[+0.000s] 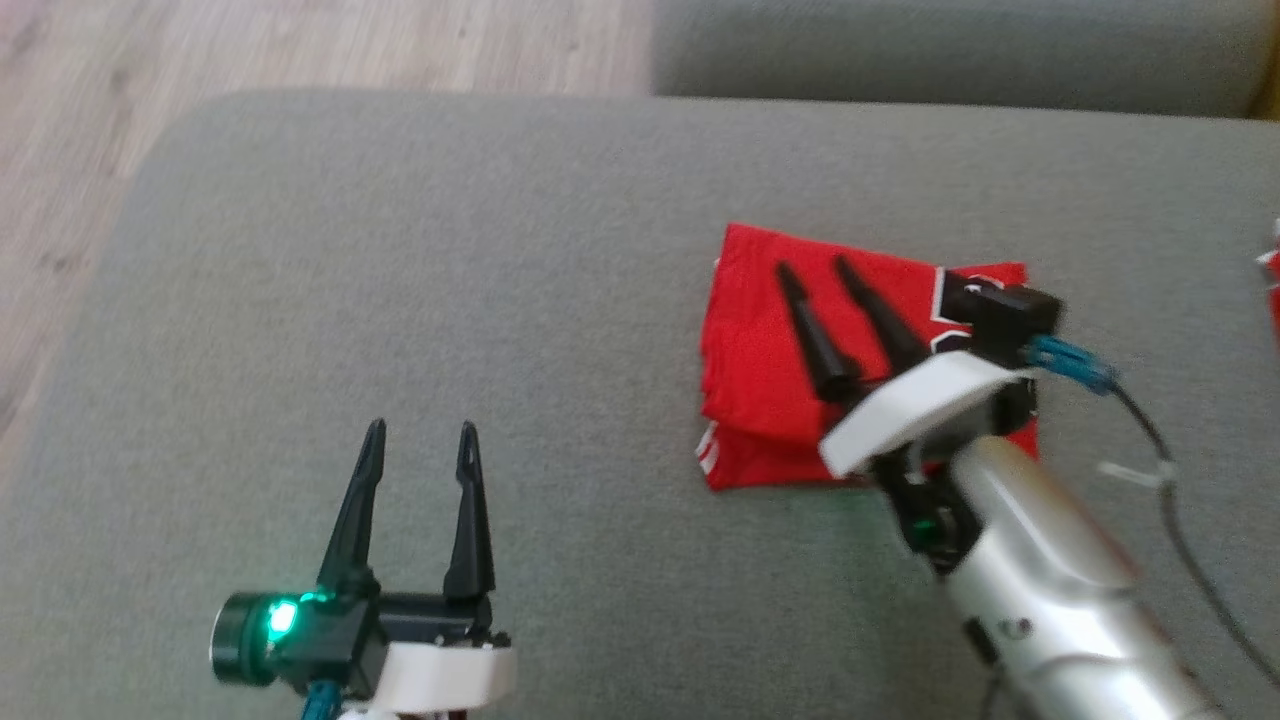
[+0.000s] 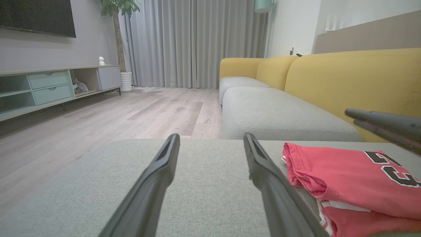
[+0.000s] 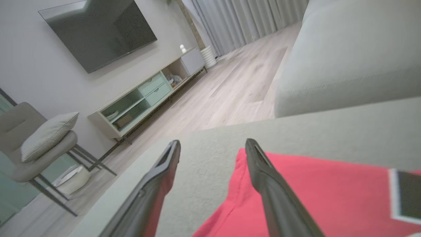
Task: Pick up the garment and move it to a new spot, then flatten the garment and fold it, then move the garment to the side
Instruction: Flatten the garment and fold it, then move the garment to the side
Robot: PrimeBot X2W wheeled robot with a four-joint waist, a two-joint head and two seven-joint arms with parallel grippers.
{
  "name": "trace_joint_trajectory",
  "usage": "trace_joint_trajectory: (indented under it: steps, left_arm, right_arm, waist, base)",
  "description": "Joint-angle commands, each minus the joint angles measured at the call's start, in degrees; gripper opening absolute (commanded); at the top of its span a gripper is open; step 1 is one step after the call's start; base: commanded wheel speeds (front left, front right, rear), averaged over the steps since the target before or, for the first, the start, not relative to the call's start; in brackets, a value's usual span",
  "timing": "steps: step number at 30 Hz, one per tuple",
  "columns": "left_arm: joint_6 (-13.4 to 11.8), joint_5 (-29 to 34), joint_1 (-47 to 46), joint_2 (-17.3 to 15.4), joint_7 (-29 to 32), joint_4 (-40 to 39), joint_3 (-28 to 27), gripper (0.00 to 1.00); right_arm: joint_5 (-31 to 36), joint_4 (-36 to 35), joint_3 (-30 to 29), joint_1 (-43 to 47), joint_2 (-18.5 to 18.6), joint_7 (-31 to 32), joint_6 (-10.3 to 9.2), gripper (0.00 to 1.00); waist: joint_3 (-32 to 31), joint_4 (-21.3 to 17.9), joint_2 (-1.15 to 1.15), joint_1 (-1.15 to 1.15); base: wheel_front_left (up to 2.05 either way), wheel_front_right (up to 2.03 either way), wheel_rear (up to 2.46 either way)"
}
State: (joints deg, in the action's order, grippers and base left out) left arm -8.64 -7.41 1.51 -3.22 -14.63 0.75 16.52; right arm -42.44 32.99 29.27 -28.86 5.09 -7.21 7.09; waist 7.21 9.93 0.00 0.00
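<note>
We lift the right gripper (image 1: 812, 265), jaws wide and empty like the left gripper's (image 1: 421, 427), straight off the folded red jersey (image 1: 745, 340), snagging nothing.

- The garment (image 1: 745, 340) is bright red, folded into a compact, roughly square stack, and sits right of centre in the head view.
- It lies flat on the grey cushion (image 1: 450, 250) — layered edges with white trim show at its lower left corner.
- Black, white-edged numerals mark its upper right part.
- In the left wrist view the garment (image 2: 345, 171) lies at the lower right, its near fold rounded and slightly rumpled.
</note>
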Motion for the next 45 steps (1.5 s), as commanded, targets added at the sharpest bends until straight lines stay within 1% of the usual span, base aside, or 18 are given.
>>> trace_joint_trajectory:
  steps: [1,7,9,11,14,16,18,22,29,45]
  left_arm:
    - [-0.34,-0.17,0.13,0.32,-0.37,-1.78,-2.4,1.0]
    - [-0.46,-0.75,2.65,0.33,-0.37,-1.64,-3.28,1.0]
    - [-0.43,-1.12,3.52,0.34,-0.37,-1.57,-3.53,1.0]
    - [-0.37,-1.34,4.28,0.34,-0.37,-1.56,-3.85,1.0]
    - [-0.15,-1.61,5.5,0.34,-0.37,-1.45,-4.32,1.0]
    - [0.11,-1.51,6.51,0.34,-0.37,-1.03,-4.65,1.0]
    - [0.28,-1.53,7.67,0.34,-0.37,-0.44,-5.11,1.0]
    - [0.51,-1.49,9.75,0.34,-0.37,0.71,-5.74,1.0]
    - [1.05,-1.1,10.89,0.34,-0.37,1.62,-6.1,1.0]
    - [0.86,0.4,11.34,0.34,-0.37,1.72,-6.87,1.0]
  right_arm:
    - [1.85,-2.3,-0.21,-0.36,1.26,-2.07,0.4,1.0]
    - [5.39,-6.77,-5.85,7.51,7.39,-7.07,0.4,1.0]
    - [7.91,-8.29,-8.07,11.01,9.23,-7.59,0.4,1.0]
    - [11.16,-11.03,-11.62,14.46,9.8,-7.72,0.4,1.0]
    - [16.96,-16.33,-17.26,20.78,8.58,-7.76,0.4,1.0]
    - [22.69,-19.06,-20.3,24.97,7.46,-7.76,0.4,1.0]
    - [26.72,-21.0,-23.2,28.74,4.99,-7.77,0.4,1.0]
    - [32.14,-23.17,-25.34,33.99,1.43,-7.77,0.4,1.0]
    - [34.6,-23.03,-25.52,36.23,-0.49,-7.78,0.4,1.0]
    - [36.28,-22.08,-25.3,35.81,-1.14,-7.78,0.4,1.0]
  waist:
    - [-2.03,-1.83,0.0,0.0]
    - [-6.91,-4.45,0.0,0.0]
    - [-8.24,-5.03,0.0,0.0]
    - [-9.25,-5.55,0.0,0.0]
    - [-10.72,-6.03,0.0,0.0]
    - [-11.75,-6.29,0.0,0.0]
    - [-12.74,-6.58,0.0,0.0]
    - [-14.04,-6.96,0.0,0.0]
    - [-14.73,-7.14,0.0,0.0]
    - [-14.35,-7.79,0.0,0.0]
  base:
    - [0.0,0.0,0.0]
    - [0.0,0.0,0.0]
    - [0.0,0.0,0.0]
    - [0.0,0.0,0.0]
    - [0.0,0.0,0.0]
    - [0.0,0.0,0.0]
    - [0.0,0.0,0.0]
    - [0.0,0.0,0.0]
    - [0.0,0.0,0.0]
    - [0.0,0.0,0.0]
